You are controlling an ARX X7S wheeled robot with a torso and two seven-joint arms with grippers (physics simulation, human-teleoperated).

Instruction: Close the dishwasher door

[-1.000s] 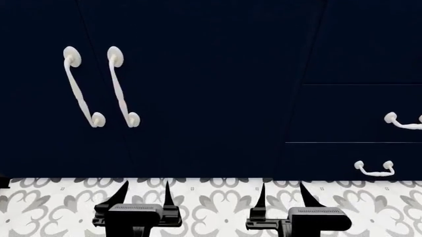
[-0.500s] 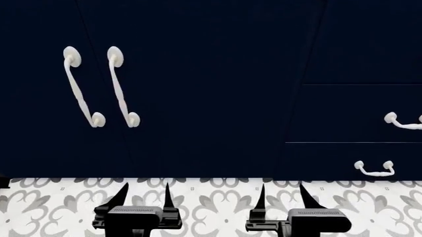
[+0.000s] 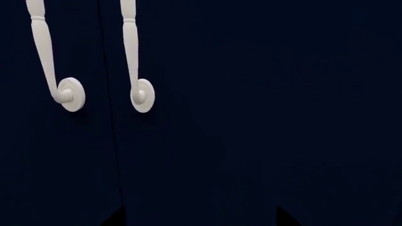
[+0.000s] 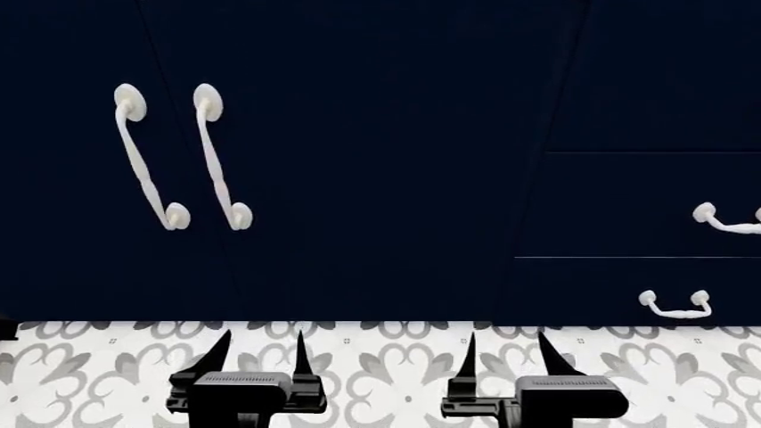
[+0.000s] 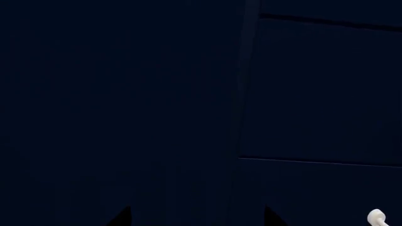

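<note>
Almost nothing has shifted: the right gripper [image 4: 504, 349] sits marginally lower than half a second ago, the left gripper [image 4: 262, 346] unchanged. Both hang over the patterned floor [image 4: 380, 357], fingers spread, holding nothing. Navy cabinet doors [image 4: 356, 178] and drawers [image 4: 642, 205] fill every view; the dishwasher door is not visible. Recommend locating it before any arm advances.

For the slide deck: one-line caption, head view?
Both open grippers, left and right, hover over patterned floor facing navy cabinets; no dishwasher door visible.
</note>
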